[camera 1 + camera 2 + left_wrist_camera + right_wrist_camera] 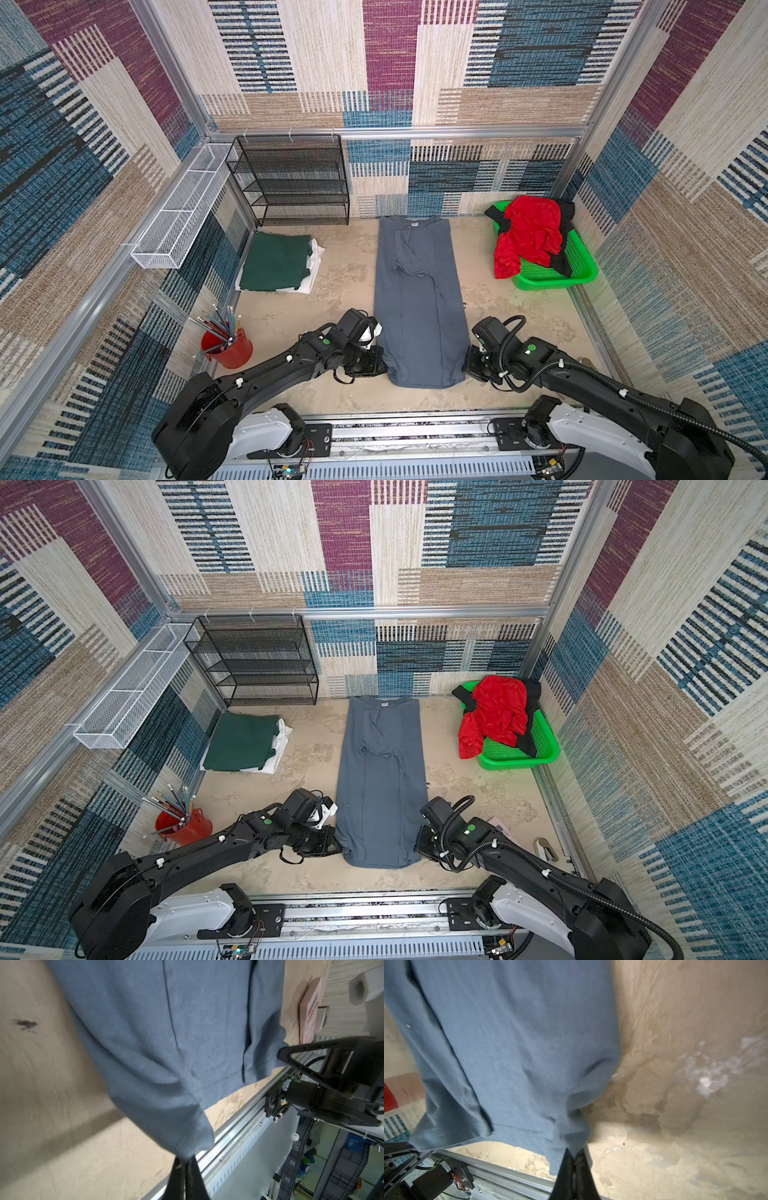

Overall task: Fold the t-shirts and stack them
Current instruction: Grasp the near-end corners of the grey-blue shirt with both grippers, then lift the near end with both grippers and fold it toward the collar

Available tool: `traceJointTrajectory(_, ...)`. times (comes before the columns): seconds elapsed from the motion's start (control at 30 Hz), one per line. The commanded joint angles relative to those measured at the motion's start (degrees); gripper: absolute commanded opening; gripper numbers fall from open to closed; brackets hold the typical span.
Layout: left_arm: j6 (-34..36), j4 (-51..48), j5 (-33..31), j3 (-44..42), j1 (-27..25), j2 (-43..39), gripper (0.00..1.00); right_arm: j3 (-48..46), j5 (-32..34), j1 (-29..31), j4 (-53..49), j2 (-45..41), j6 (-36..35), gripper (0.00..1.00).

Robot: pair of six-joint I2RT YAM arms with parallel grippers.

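The slate grey t-shirt (pixel 419 299) (pixel 382 779) lies lengthwise in the middle of the table, its sides folded in to a long strip. My left gripper (pixel 384 365) (pixel 186 1162) is shut on its near left hem corner. My right gripper (pixel 467 363) (pixel 575 1154) is shut on the near right hem corner. Both corners look slightly lifted in the wrist views. A folded dark green t-shirt (pixel 274 266) rests on a folded white t-shirt (pixel 313 266) at the left. A bright red t-shirt (pixel 528 237) and a black t-shirt (pixel 561 257) lie crumpled in the basket.
A green mesh basket (pixel 582 266) stands at the back right. A black wire rack (pixel 291 183) stands at the back, with a white wire shelf (pixel 178 212) on the left wall. A red cup of pencils (pixel 226 347) stands near my left arm. Small items (pixel 544 848) lie by the right edge.
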Motion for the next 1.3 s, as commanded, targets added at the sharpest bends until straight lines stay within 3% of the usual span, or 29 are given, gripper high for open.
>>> traceJointTrajectory(0.0,-2.4,0.1,0.5,1.9,0.0,-0.1,0.00,1.8,0.5,-0.1,0.7,0.3,0.7,0.00)
traceJointTrajectory(0.2,0.2,-3.1,-3.6,8.7,1.3,2.7,0.00,5.8,2.0,-4.0,7.1,1.8,-1.4,0.00)
traceJointTrajectory(0.7,2.2,2.9,1.4,25.4,14.9,20.4,0.00,17.7,-1.5,-22.0,21.7,21.0,-12.4,0.00)
traceJointTrajectory(1.0,5.5,-0.8,-1.8,39.9,17.1,31.6,0.00,29.0,-3.9,-27.2,25.1,35.1,-16.8,0.00)
traceJointTrajectory(1.27,6.5,-1.2,-3.8,46.9,20.3,37.2,0.00,35.4,-7.3,-29.0,26.8,43.6,-17.7,0.00)
